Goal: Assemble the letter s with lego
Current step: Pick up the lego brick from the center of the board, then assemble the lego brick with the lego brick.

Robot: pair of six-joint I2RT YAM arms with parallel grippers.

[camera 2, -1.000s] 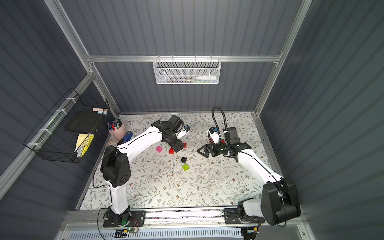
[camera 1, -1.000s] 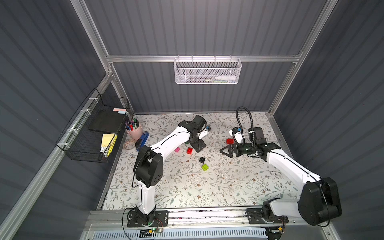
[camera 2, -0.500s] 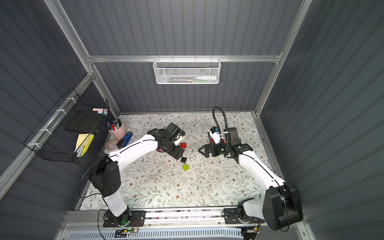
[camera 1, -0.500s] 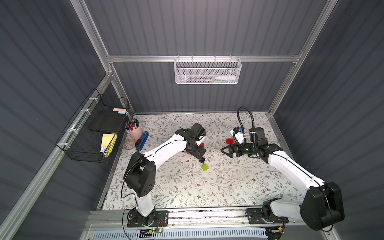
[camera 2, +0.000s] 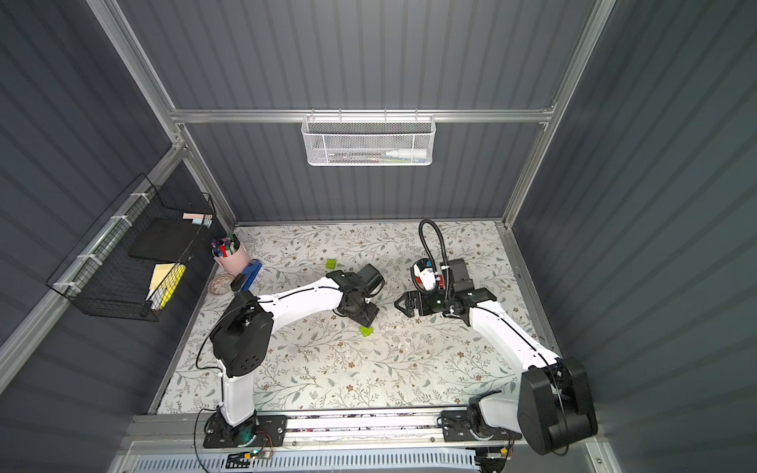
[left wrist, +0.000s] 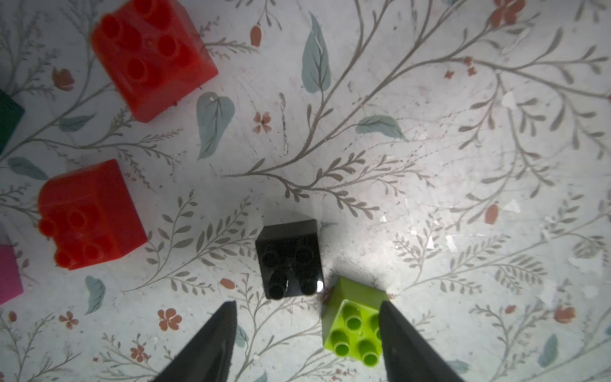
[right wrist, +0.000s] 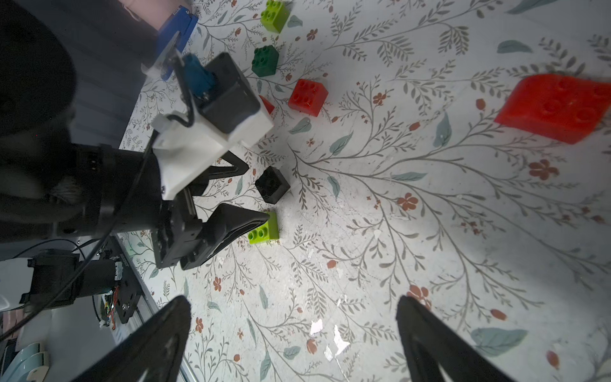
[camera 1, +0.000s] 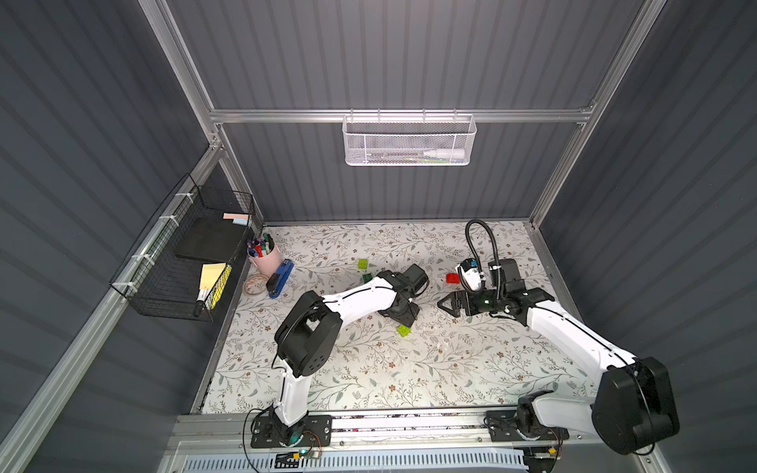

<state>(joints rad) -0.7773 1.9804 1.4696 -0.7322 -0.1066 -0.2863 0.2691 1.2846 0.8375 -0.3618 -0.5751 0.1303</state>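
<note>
In a top view we find the left gripper (camera 1: 403,318) low over a lime green studded plastic brick (camera 1: 404,331) mid-table. Left wrist view: jaws apart, that brick just beside one finger; we judge the pick-up in hand to be of the black brick, ahead between the fingertips. Right wrist view: the right gripper (right wrist: 295,300) gapes empty.

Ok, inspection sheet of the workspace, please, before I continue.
Surface: floral table, white flecks, flat.
Job's things: bricks loose, none seen joined: near lime brick, black brick, red brick, second red brick, third red brick by the right wrist, dark green brick, far lime brick, pink brick.
Clutter: blue stapler, pink pen cup.
Grippers: left gripper open, black brick ahead between its jaws, near lime brick beside one finger; right gripper open, empty.
Cables: black cable looped above the right wrist.
Surroundings: white mesh basket, black wire basket on the walls.
</note>
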